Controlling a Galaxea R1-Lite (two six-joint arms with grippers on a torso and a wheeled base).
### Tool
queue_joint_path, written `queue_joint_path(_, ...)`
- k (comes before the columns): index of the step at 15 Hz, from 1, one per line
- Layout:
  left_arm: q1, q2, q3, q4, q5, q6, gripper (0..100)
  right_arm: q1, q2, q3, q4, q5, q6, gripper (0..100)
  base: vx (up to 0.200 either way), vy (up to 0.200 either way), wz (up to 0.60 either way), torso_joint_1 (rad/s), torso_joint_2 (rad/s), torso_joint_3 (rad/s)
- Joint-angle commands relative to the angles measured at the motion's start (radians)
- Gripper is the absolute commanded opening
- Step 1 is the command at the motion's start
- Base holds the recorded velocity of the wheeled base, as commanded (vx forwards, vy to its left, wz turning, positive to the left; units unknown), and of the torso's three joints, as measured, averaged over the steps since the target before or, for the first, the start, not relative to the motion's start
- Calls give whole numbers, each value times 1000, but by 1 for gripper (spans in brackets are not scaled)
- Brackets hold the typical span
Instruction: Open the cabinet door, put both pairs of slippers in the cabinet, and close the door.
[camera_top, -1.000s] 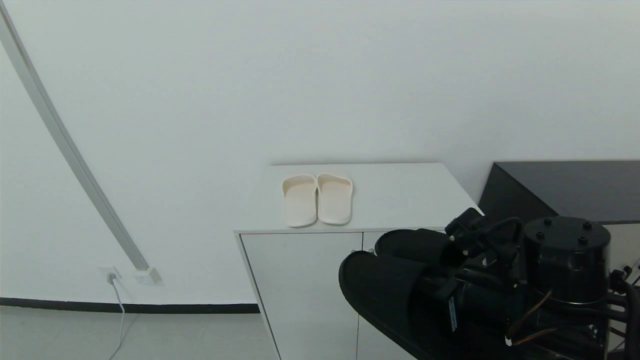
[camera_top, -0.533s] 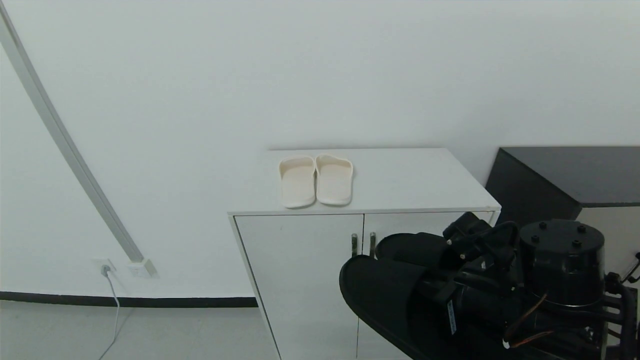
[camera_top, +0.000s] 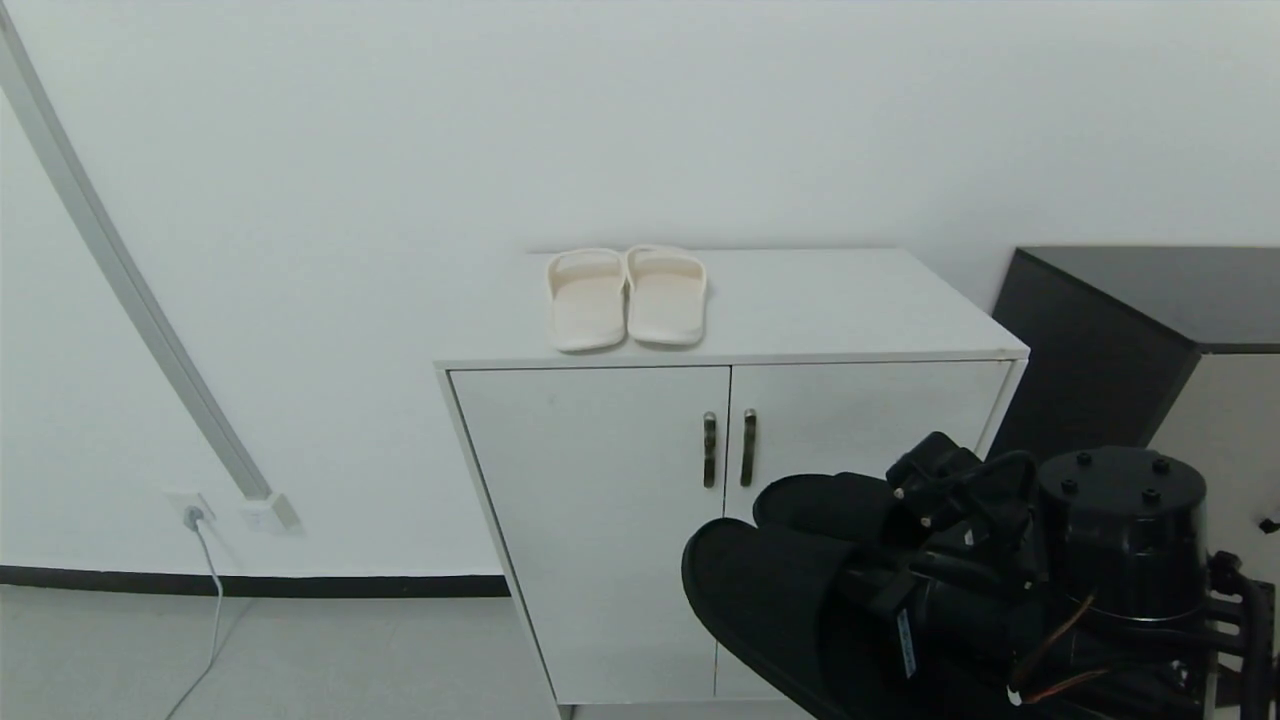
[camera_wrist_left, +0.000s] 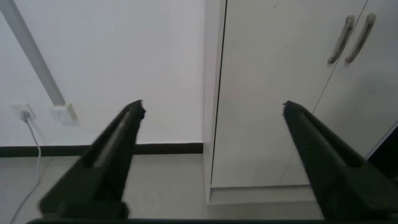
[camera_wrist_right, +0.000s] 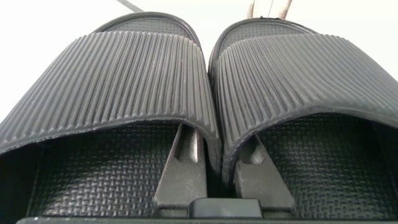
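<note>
We are clamping our right pincer (camera_wrist_right: 219, 155) on the black slippers' (camera_top: 790, 580) touching inner walls before the closed cabinet doors (camera_top: 600, 480), our left pincer (camera_wrist_left: 212, 112) is hanging wide apart facing them, and the cream slippers (camera_top: 625, 297) are lying atop the cabinet (camera_top: 850, 310).

White cabinet (camera_top: 860, 310) stands on the grey floor (camera_top: 300, 650), both doors shut, two handles (camera_top: 709, 450) side by side at the middle. Up on its top, cream slippers (camera_top: 627, 297), paired and touching, toward the left front edge.
</note>
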Motion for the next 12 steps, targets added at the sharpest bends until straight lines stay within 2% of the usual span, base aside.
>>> queue_joint_path(1, 0, 0, 0, 0, 1, 0, 100, 0, 0, 2, 0, 0, 0, 0, 0, 0, 0, -183, 500, 315)
queue_joint_path(6, 0, 0, 0, 0, 1, 0, 100, 0, 0, 14, -14, -3, 0, 0, 0, 0, 0, -173, 488, 324)
queue_joint_path(12, 1, 0, 0, 0, -1, 3, 100, 0, 5, 18, -28, 0, 0, 0, 0, 0, 0, -120, 461, 335)
